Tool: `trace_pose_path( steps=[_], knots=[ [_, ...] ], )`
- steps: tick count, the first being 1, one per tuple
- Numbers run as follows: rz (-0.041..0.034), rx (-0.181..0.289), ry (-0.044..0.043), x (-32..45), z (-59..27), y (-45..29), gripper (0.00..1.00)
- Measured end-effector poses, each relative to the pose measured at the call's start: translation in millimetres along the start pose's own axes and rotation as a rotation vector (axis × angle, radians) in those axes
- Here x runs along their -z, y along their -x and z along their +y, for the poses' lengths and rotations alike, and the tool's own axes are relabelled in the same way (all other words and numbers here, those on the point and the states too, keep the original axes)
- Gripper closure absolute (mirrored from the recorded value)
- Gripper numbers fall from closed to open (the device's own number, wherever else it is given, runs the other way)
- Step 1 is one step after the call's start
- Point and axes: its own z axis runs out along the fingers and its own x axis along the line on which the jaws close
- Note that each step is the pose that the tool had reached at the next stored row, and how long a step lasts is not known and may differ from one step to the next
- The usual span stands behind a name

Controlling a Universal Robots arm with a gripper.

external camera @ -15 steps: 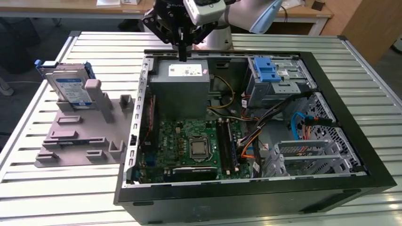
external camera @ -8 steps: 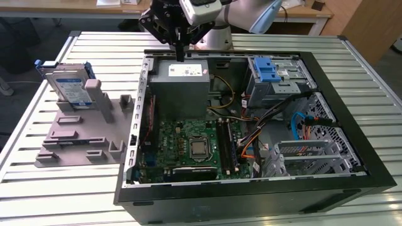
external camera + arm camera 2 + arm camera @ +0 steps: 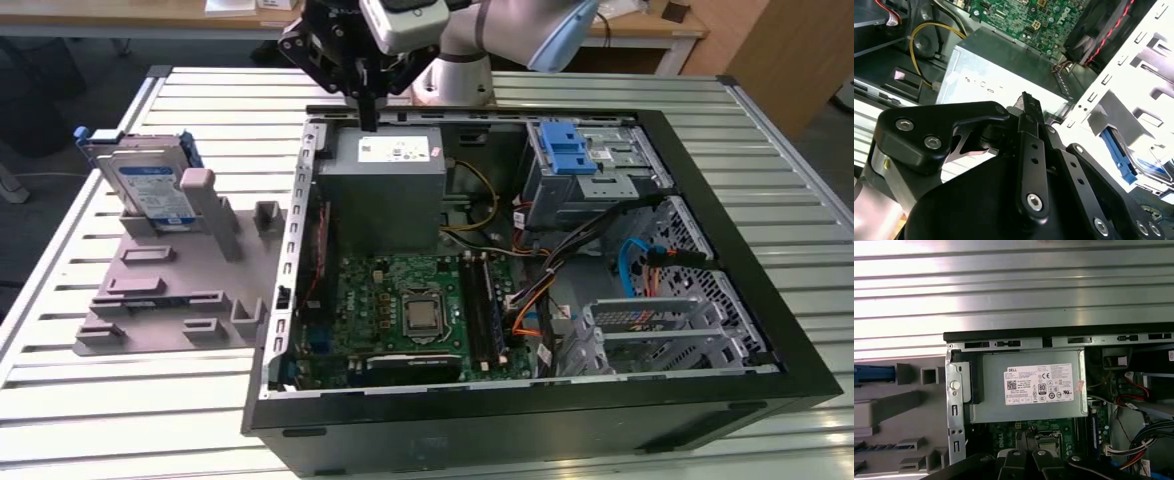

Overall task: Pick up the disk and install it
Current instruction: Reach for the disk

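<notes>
We see the disk (image 3: 144, 188) standing on edge in a grey fixture (image 3: 174, 290) on the slatted table (image 3: 134, 420). In the exterior view it's at approx. 9 o'clock of the open PC case (image 3: 534, 420), well apart from the gripper (image 3: 363, 118). It's a flat silver rect. w/ a white-and-blue label, and a blue carrier frames its edges. The gripper hangs at approx. 12 o'clock of the case, over the far edge of the grey power-supply box (image 3: 387, 190), fingers pressed together w/ nothing btw. them.

Nearest my gripper (image 3: 1026, 462) I see a green circuit board (image 3: 1004, 432). Just beyond it sits the grey power supply (image 3: 989, 412), then the ribbed table (image 3: 1014, 290).
</notes>
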Motion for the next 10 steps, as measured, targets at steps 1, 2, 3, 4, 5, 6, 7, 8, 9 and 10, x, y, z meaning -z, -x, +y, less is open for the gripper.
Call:
trace_pose_path(
  steps=[1, 2, 3, 4, 5, 6, 7, 8, 9, 10],
  knots=[
    [0.0, 0.0, 0.0001, -0.1, -0.1, -1.3, 0.89],
    [-0.0001, 0.0, 0.0, -0.1, -0.2, -2.6, 0.89],
    [0.0, 0.0, 0.0, -0.2, -0.3, -3.9, 0.89],
    [0.0, 0.0, 0.0, -0.2, -0.4, -5.0, 0.89],
    [0.0, 0.0, 0.0, -0.3, -0.5, -6.2, 0.89],
    [0.0, 0.0, 0.0, -0.3, -0.6, -7.3, 0.89],
    [0.0, 0.0, 0.0, -0.4, -0.6, -8.5, 0.89],
    [0.0, 0.0, 0.0, -0.4, -0.7, -9.6, 0.89],
    [0.0, 0.0, 0.0, -0.5, -0.8, -10.6, 0.89],
    [0.0, 0.0, 0.0, -0.5, -0.9, -11.7, 0.89]
  ],
)
